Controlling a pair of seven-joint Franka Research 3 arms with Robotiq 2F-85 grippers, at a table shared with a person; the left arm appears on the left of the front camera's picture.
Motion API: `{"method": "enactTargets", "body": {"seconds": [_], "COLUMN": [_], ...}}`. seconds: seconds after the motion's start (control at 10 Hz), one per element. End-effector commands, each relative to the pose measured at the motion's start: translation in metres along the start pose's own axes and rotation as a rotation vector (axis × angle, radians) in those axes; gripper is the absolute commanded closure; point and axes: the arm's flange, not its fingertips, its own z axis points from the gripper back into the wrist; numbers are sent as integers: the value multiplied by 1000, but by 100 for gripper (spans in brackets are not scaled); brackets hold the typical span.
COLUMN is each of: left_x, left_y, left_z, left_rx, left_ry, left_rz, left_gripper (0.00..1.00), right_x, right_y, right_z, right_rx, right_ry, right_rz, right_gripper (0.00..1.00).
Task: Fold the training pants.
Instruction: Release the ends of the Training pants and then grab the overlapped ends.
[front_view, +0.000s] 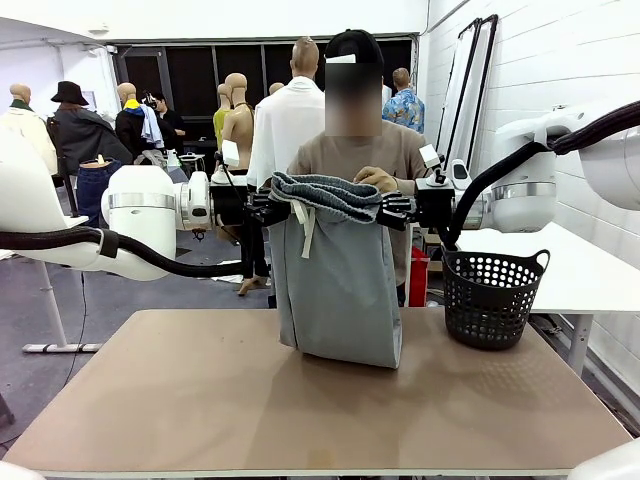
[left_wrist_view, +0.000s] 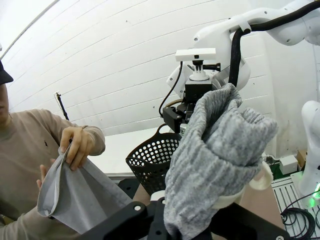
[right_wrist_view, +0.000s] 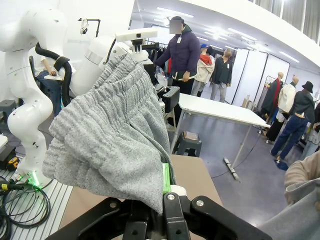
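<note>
The light grey training pants (front_view: 335, 290) hang between my two grippers by their gathered waistband, and the lower end rests on the table (front_view: 200, 400). A white drawstring (front_view: 305, 225) dangles at the front. My left gripper (front_view: 268, 208) is shut on the waistband's left end (left_wrist_view: 220, 150). At the right end (right_wrist_view: 110, 135), my right gripper (front_view: 392, 210) is shut on the waistband, a green pad (right_wrist_view: 165, 177) showing at the cloth. Behind the pants, a person's hand (front_view: 375, 178) shows above the waistband. In the left wrist view the person's hand (left_wrist_view: 75, 142) pinches a grey fabric edge (left_wrist_view: 75, 195).
A black perforated basket (front_view: 493, 295) stands on the table's right side, close to the hanging pants. A white side table (front_view: 580, 265) lies beyond it. The person stands at the far edge, directly behind the pants.
</note>
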Motion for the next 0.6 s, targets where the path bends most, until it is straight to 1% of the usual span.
{"method": "enactTargets", "body": {"seconds": [0.0,0.5], "left_x": [4,4], "left_y": [-2,-2], "left_z": [0,0], "left_rx": [0,0], "left_ry": [-3,-3], "left_rz": [-9,-9], "left_gripper": [100,100], "right_x": [0,0], "right_y": [1,1], "right_z": [-1,-1], "right_rx": [2,2], "right_ry": [-4,-4], "right_rz": [-1,-1], "right_gripper": [100,100]}}
